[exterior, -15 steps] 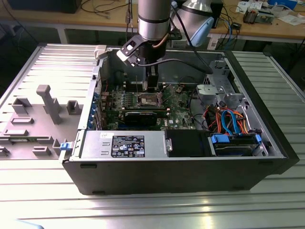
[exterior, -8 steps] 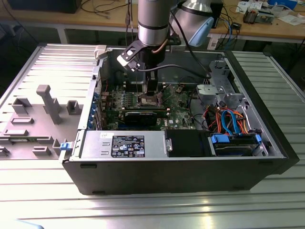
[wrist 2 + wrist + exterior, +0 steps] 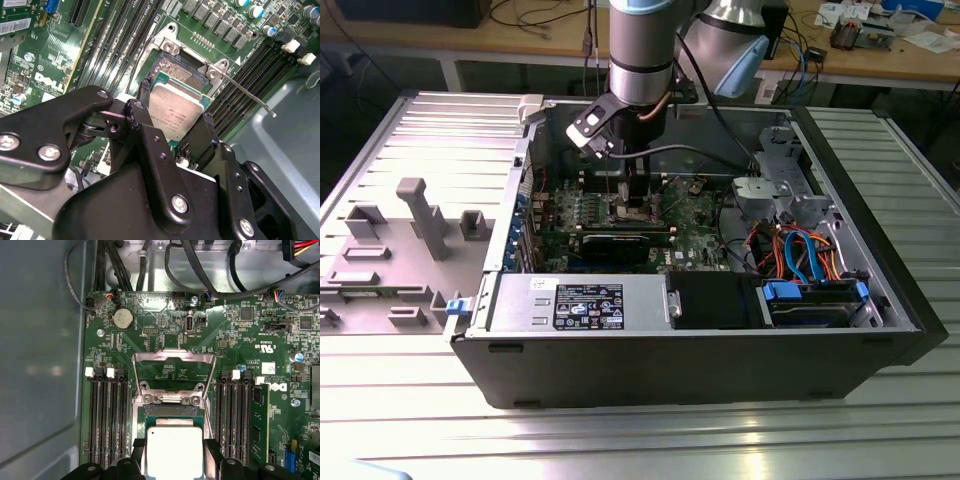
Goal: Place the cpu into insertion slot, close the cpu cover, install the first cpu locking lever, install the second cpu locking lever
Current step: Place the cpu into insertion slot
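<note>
Where the arm stands: in the exterior view the arm (image 3: pixel 640 40) reaches down from above into an open computer case (image 3: pixel 670 350) that lies on a ribbed metal desk (image 3: pixel 620 440).
Hand: the hand (image 3: pixel 638 198) hangs low over the green circuit board (image 3: pixel 705 225), just behind the long black graphics card (image 3: pixel 625 240).
State of the hand: in both wrist views the hand (image 3: pixel 175 119) (image 3: pixel 173 462) is clenched on the cpu, with one black finger (image 3: pixel 141 114) pressed against each of two opposite edges.
Cpu: the cpu (image 3: pixel 176 107) (image 3: pixel 173 447) sits silver top up between the fingers, over the nearer part of the insertion slot. Whether it rests in the slot or hangs just above it cannot be told.
Insertion slot: the insertion slot (image 3: pixel 177 72) (image 3: pixel 170 411) lies uncovered on the board, and its dark centre shows beyond the cpu's far edge.
Cpu cover: in the first wrist view the cpu cover (image 3: pixel 174 356) is swung open, away from the slot on the side opposite the hand. Green board shows through its window.
Locking lever: in the second wrist view a thin locking lever (image 3: pixel 250 95) runs out from a corner of the slot's metal rim, unlatched. It crosses the memory slots (image 3: pixel 250 67), and its bent end lies over grey sheet metal.
Surroundings: memory slots flank the insertion slot on both sides in the first wrist view. A round coin battery (image 3: pixel 123 318) sits farther along the board.
</note>
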